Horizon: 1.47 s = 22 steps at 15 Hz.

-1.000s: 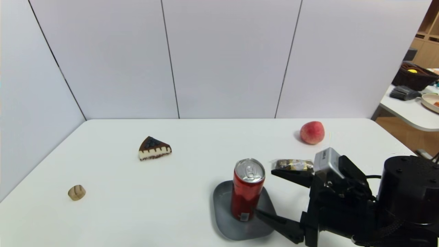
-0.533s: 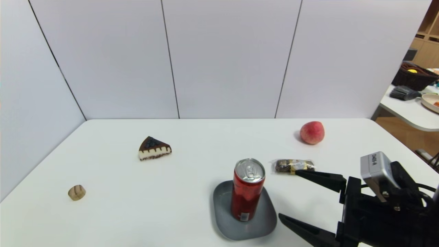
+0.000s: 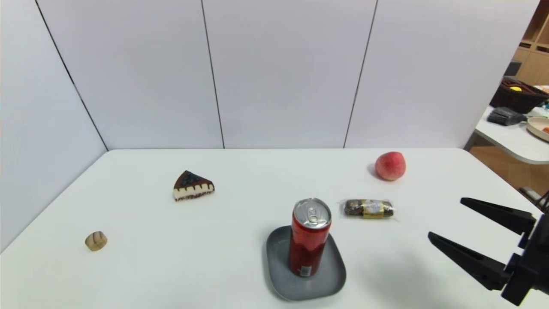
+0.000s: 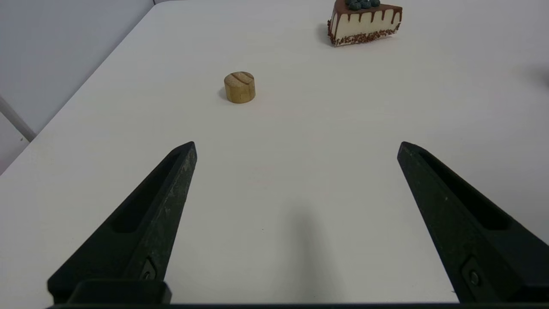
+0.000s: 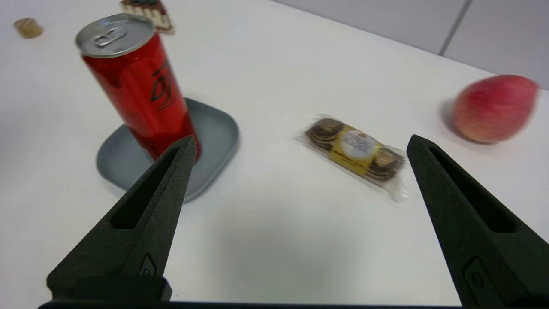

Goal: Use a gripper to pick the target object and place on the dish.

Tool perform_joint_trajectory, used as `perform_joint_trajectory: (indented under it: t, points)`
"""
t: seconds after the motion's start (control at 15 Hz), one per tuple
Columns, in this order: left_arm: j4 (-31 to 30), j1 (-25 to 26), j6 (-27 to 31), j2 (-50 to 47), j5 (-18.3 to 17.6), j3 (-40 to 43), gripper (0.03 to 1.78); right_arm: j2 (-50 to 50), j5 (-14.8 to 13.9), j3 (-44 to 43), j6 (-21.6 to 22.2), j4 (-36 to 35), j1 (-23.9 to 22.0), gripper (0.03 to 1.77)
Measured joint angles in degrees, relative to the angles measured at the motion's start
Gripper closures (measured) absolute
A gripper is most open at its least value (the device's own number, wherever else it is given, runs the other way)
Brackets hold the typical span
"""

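The tall red can (image 3: 309,237) (image 5: 136,86) stands upright on the grey-blue dish (image 3: 283,283) (image 5: 214,133) near the table's front centre. Well off to its right, at the front right corner of the table, my right gripper (image 3: 446,219) (image 5: 300,143) is open with nothing between its fingers, clear of the can and dish. In its own wrist view my left gripper (image 4: 296,146) is open and empty above bare table; the head view does not show it.
A wrapped chocolates pack (image 3: 369,208) (image 5: 356,152) lies right of the can, and a peach (image 3: 390,165) (image 5: 493,107) sits farther back right. On the left are a cake slice (image 3: 193,185) (image 4: 364,21) and a small wooden cylinder (image 3: 96,240) (image 4: 239,87). Another table stands beyond the right edge.
My right gripper, open around the can's base a second ago, has drawn back to the right, away from the dish. The can stays standing on the dish.
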Motion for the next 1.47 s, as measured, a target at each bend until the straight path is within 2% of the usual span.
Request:
perform_joint_trajectory:
  t: [0.33,0.6,0.67,0.87,1.07,1.47]
  points:
    - [0.0,0.0,0.0,0.0,0.0,0.0,0.12,-15.7,-0.1,2.5,0.6,6.9,-11.0,0.11]
    - [0.0,0.0,0.0,0.0,0.0,0.0,0.12,-28.6,-1.9,9.2,1.3,8.4,-15.5,0.11]
    - [0.0,0.0,0.0,0.0,0.0,0.0,0.12,-31.3,-3.4,10.2,1.4,10.6,-16.1,0.1]
    - [0.0,0.0,0.0,0.0,0.0,0.0,0.12,-37.9,-10.5,11.3,1.4,20.5,-16.9,0.11]
    - [0.0,0.0,0.0,0.0,0.0,0.0,0.12,-44.0,-14.3,11.5,1.2,28.7,-16.1,0.1]
    - [0.0,0.0,0.0,0.0,0.0,0.0,0.12,-54.5,-15.6,11.5,0.9,38.0,-14.6,0.1]
